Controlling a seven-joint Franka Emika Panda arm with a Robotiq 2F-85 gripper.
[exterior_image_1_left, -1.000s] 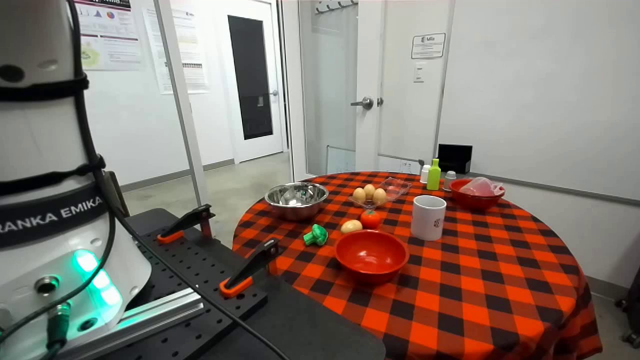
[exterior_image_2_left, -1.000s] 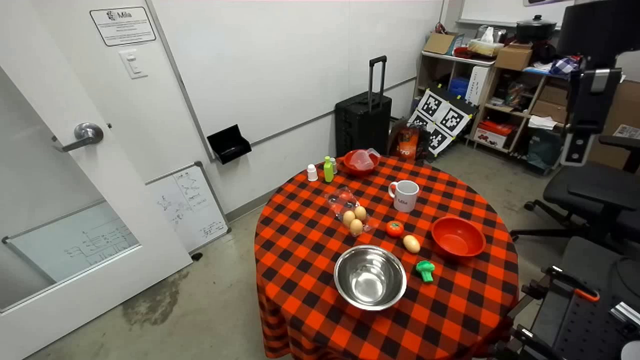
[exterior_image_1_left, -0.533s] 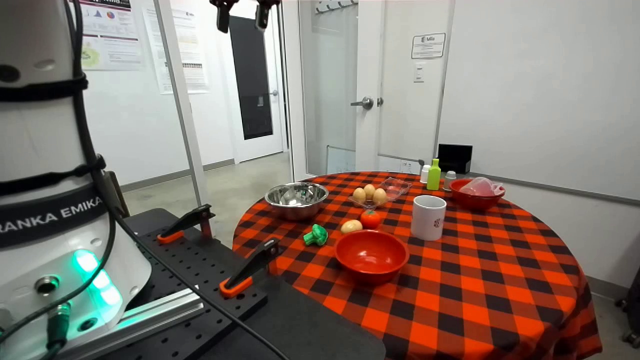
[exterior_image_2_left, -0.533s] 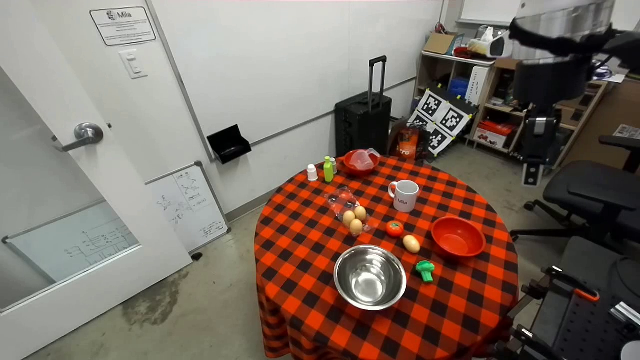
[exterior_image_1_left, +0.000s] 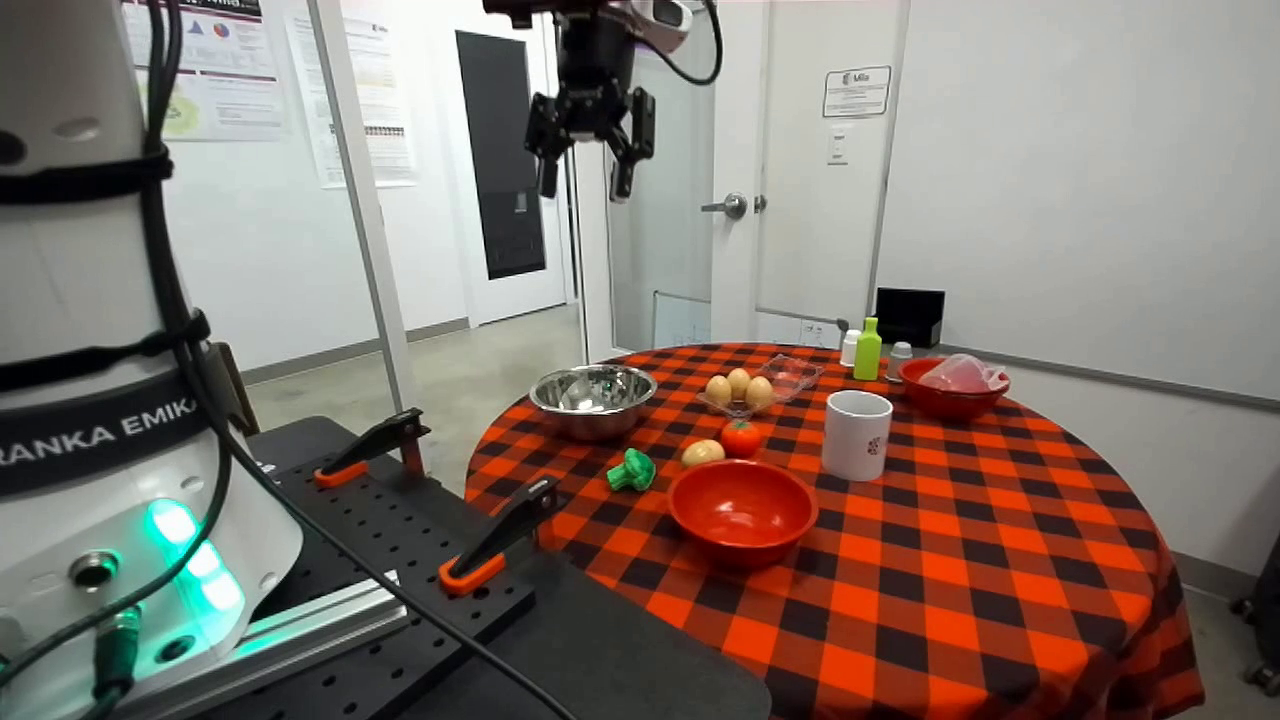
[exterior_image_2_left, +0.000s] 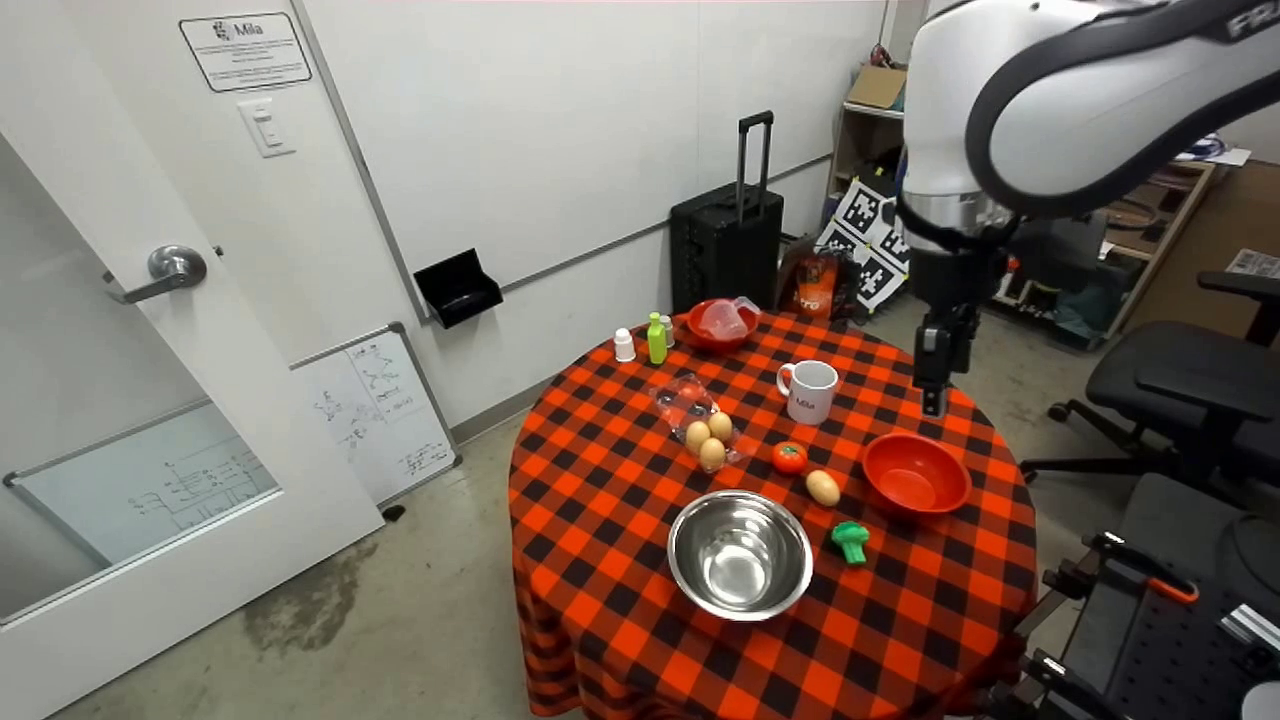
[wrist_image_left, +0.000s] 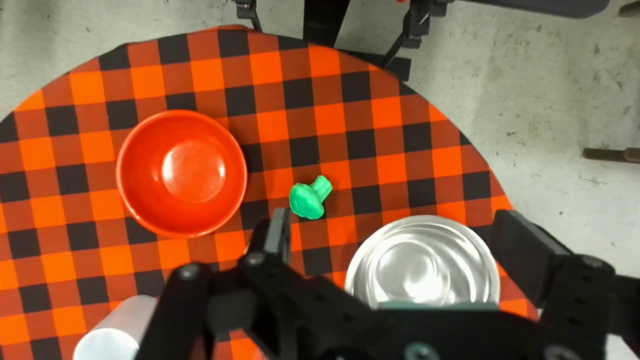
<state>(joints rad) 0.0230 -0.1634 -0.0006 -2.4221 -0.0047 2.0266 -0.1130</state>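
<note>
A green broccoli piece (wrist_image_left: 311, 197) lies on a round, red-and-black checked surface (exterior_image_1_left: 930, 560), between a steel bowl (wrist_image_left: 370, 255) and a red bowl (wrist_image_left: 142, 172), touching neither. They sit below the end effector (exterior_image_1_left: 584, 190), which hangs well above them with its fingers (exterior_image_1_left: 621, 182) pointing down. Its jaws stand wide apart and hold nothing; in the wrist view the steel bowl shows in the gap between them, and the broccoli piece just beside one fingertip.

Near the rim of the red bowl lies a single toy potato (exterior_image_2_left: 823, 488), with a red tomato (exterior_image_2_left: 789, 458) just beside it. A white mug (exterior_image_2_left: 811, 393) stands upright past the red bowl, its handle visible in an exterior view. A clear plastic carton (exterior_image_2_left: 683, 392) lies open nearby, three eggs (exterior_image_2_left: 712, 455) grouped at one end. Toward the far edge in an exterior view stand a lime-green bottle (exterior_image_1_left: 867, 352), a small white container (exterior_image_1_left: 850, 349) on one side of it and a grayish container (exterior_image_1_left: 898, 363) on the other; next to these sits a second red bowl (exterior_image_1_left: 950, 405) with a translucent cup (exterior_image_2_left: 724, 320) in it.

Off the surface, the arm's white base (exterior_image_1_left: 90, 310) rises from a dark platform (exterior_image_1_left: 620, 640) fitted with black-and-orange clamps (exterior_image_1_left: 498, 528). In an exterior view a black case (exterior_image_2_left: 725, 245) with a raised handle stands beyond the surface.
</note>
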